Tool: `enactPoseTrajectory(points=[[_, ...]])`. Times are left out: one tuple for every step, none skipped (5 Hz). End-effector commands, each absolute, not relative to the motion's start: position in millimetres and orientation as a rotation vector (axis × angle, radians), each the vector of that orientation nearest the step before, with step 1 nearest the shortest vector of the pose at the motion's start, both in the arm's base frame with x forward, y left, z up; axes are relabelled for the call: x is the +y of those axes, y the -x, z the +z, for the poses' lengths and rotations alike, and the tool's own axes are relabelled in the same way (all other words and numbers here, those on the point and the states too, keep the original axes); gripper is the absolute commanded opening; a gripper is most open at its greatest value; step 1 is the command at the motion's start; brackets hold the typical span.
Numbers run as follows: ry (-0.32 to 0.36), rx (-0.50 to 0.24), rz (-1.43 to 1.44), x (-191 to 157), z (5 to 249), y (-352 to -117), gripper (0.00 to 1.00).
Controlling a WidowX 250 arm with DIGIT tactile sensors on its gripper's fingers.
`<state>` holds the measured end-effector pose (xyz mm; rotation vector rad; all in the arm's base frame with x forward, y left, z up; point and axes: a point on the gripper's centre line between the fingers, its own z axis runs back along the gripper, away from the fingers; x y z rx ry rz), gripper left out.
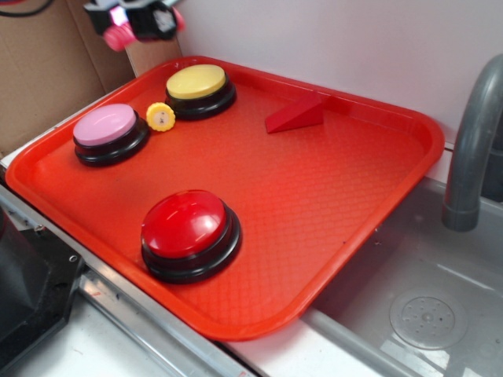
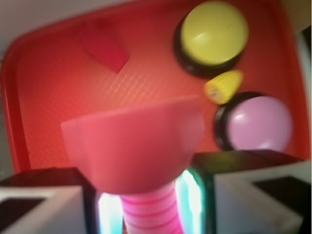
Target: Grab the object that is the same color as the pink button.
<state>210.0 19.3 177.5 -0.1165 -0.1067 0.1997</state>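
The jaws are clenched on the pink bolt (image 2: 139,146), its ribbed shaft pinched between them and its wide, flared head filling the lower middle of the wrist view. In the exterior view the gripper (image 1: 130,22) hangs at the upper left of the frame, above the far edge of the red tray (image 1: 314,204), with the bolt clear of the tray. On the tray sit the red button (image 1: 190,233) at lower centre, the yellow button (image 1: 200,90) and the pink button (image 1: 110,133) at upper left, the red wedge (image 1: 296,115) toward upper centre, and the small yellow gear piece (image 1: 160,117) between the pink and yellow buttons.
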Motion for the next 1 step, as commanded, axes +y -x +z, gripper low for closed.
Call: enactPoseTrajectory(points=[[-0.004,-0.108,0.358,43.7,176.9,-210.7,0.00]])
